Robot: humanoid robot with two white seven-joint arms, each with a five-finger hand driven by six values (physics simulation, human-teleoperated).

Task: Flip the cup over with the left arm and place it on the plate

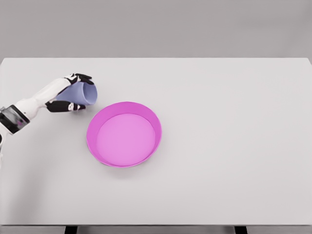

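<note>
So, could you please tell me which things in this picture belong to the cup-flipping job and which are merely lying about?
Part of the job:
- pale lavender-blue cup, held on its side
- left hand, closed around the cup
- round magenta plate, nothing on it yet

Just there:
- white table, which carries the plate; no loose items show on it

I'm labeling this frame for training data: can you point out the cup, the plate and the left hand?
cup [84, 92]: head view, on its lavender side wall near the open rim.
plate [92, 127]: head view, on its magenta left rim.
left hand [73, 91]: head view, on the hand's middle, wrapped around the cup.
</note>
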